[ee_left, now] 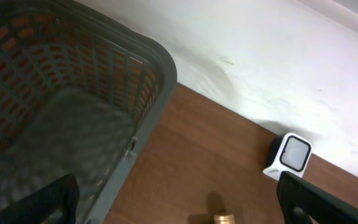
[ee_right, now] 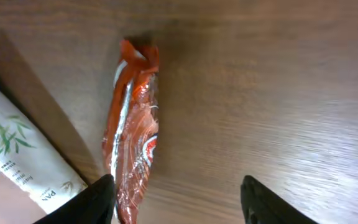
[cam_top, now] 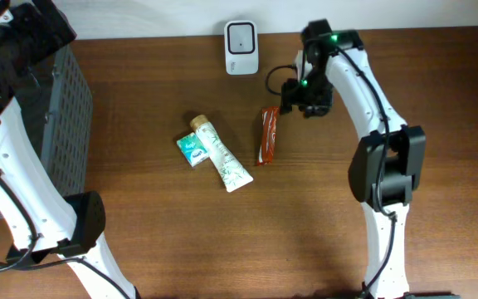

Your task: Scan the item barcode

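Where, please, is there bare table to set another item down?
Bare table lies along the near edge in front of the tube, and between the basket and the green box. The middle is crowded: box, tube and red snack bar lie close, with the right hand by the bar's far end.

Snack bar (cam_top: 269, 135) right of tube (cam_top: 221, 154) — scanner (cam_top: 241, 47) behind both

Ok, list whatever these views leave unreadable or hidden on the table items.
Red wrapper: no barcode visible; right wrist view shows only crinkled, glossy foil, lower end cut off by the bottom edge.
Tube: right wrist, cropped at the left edge.
Small green box: overhead, print too small.
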Controlling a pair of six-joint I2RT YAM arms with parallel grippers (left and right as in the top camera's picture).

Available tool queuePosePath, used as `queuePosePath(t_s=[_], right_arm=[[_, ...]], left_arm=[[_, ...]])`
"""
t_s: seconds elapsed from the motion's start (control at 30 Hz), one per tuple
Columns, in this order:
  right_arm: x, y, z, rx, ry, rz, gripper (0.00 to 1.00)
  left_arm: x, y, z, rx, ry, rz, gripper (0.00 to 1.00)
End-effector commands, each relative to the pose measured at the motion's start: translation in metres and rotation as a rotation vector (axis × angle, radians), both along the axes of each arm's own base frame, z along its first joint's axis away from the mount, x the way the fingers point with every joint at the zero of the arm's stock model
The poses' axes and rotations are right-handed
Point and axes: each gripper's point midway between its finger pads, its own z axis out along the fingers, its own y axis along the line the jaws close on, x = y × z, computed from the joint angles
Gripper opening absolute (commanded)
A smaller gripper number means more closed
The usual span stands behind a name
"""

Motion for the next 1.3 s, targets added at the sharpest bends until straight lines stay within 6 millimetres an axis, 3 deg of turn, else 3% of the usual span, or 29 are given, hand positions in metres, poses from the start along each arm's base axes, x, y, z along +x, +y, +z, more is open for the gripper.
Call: queuePosePath(t_s=[0.0,0.07,0.17,0.37,0.47,0.53,0.67,0.77,0.87,0.93,1.0,1.1,1.17,1.27], right_arm=[[-0.019,0.043,-0.001,0.265,0.024,0.16,0.53],[-0.018,0.049,0.002,0.26,0.001,0.183,0.5],[-0.016,0.056,0.004,0.257,-0.017,0.2,0.54],[-0.035,0.041,-0.035,0.105,0.076,0.146,0.55],[-0.048,0.039,-0.052,0.11,0.125,0.135,0.67],[-0.049,0.047,-0.052,0.163,0.128,0.133,0.9],[-0.04,0.059,-0.048,0.226,0.086,0.139,0.91],[-0.04,0.058,-0.055,0.223,0.083,0.139,0.65],[-0.043,0.057,-0.068,0.222,0.087,0.121,0.25],[-0.039,0.057,-0.066,0.218,0.074,0.122,0.08],[-0.027,0.047,-0.056,0.139,0.036,0.123,0.04],[-0.006,0.019,-0.024,-0.06,-0.026,0.074,0.04],[0.007,-0.021,0.007,-0.357,-0.097,-0.009,0.04],[0.005,-0.053,0.018,-0.662,-0.144,-0.075,0.04]], left_arm=[[-0.006,0.003,0.007,0.019,-0.013,0.003,0.99],[-0.006,0.003,0.007,0.019,-0.014,0.003,0.99],[-0.006,0.003,0.007,0.019,-0.014,0.003,0.99],[-0.006,0.003,0.006,0.019,-0.013,0.003,0.99],[-0.006,0.003,0.007,0.019,-0.014,0.003,0.99],[-0.006,0.003,0.007,0.019,-0.014,0.003,0.99],[-0.006,0.003,0.007,0.019,-0.013,0.003,0.99],[-0.006,0.003,0.007,0.019,-0.014,0.003,0.99],[-0.006,0.003,0.007,0.019,-0.014,0.003,0.99],[-0.006,0.003,0.007,0.019,-0.014,0.003,0.99],[-0.006,0.003,0.007,0.019,-0.014,0.003,0.99],[-0.006,0.003,0.007,0.019,-0.014,0.003,0.99],[-0.006,0.003,0.007,0.019,-0.013,0.003,0.99],[-0.006,0.003,0.007,0.019,-0.014,0.003,0.99]])
